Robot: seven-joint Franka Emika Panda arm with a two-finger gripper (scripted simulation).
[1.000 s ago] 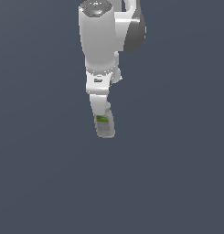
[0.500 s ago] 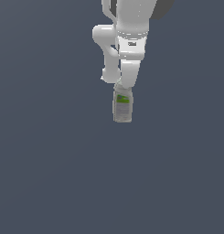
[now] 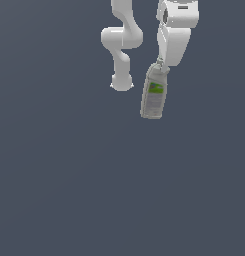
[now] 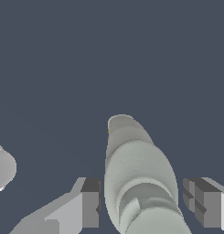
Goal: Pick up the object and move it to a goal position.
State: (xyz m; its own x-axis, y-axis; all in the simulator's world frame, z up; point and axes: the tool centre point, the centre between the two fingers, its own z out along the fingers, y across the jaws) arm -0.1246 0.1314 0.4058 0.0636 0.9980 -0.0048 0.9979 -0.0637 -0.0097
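Hanging from the pincer (image 3: 159,65), the bottle (image 3: 153,94) pointed downward, slightly tilted, its green-and-white label facing the exterior camera. The pincer was clamped on the bottle's upper end, fingers (image 4: 88,203) on either side. The arm's white base (image 3: 121,82) stood just beside the bottle.
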